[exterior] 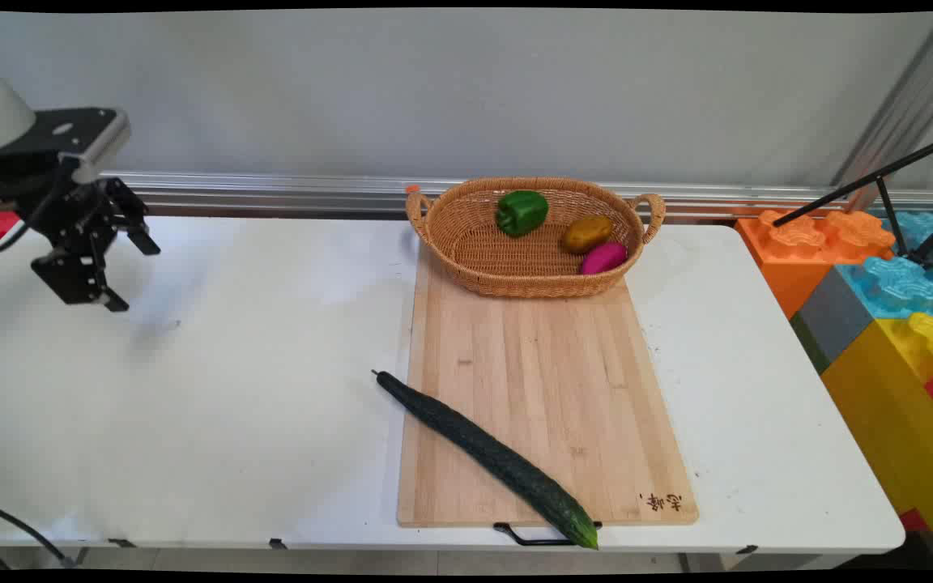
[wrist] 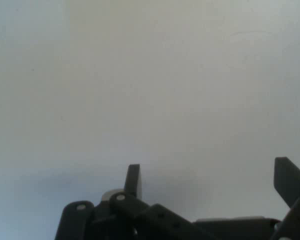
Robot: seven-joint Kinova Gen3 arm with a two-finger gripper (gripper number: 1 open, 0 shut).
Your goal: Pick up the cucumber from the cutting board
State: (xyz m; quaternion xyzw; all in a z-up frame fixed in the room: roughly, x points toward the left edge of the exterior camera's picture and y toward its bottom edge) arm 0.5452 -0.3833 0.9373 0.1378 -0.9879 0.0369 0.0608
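My black gripper [exterior: 134, 275] hangs open over the bare left part of the white table [exterior: 191, 389], with nothing between its fingers. The hand view shows the same gripper [wrist: 210, 182] spread wide above plain white tabletop. A long dark green cucumber [exterior: 487, 457] lies diagonally across the near left corner of a wooden cutting board [exterior: 547, 380], far to the gripper's right. At the board's far end stands a wicker basket [exterior: 466, 243] holding a green pepper [exterior: 521, 212], a brown potato [exterior: 586, 233] and a magenta vegetable [exterior: 602, 258].
Large toy blocks in orange, blue, yellow and grey [exterior: 879, 308] stand off the table's right end. Black tripod legs [exterior: 879, 182] cross above them. A metal rail [exterior: 272, 190] runs along the table's far edge, below the wall.
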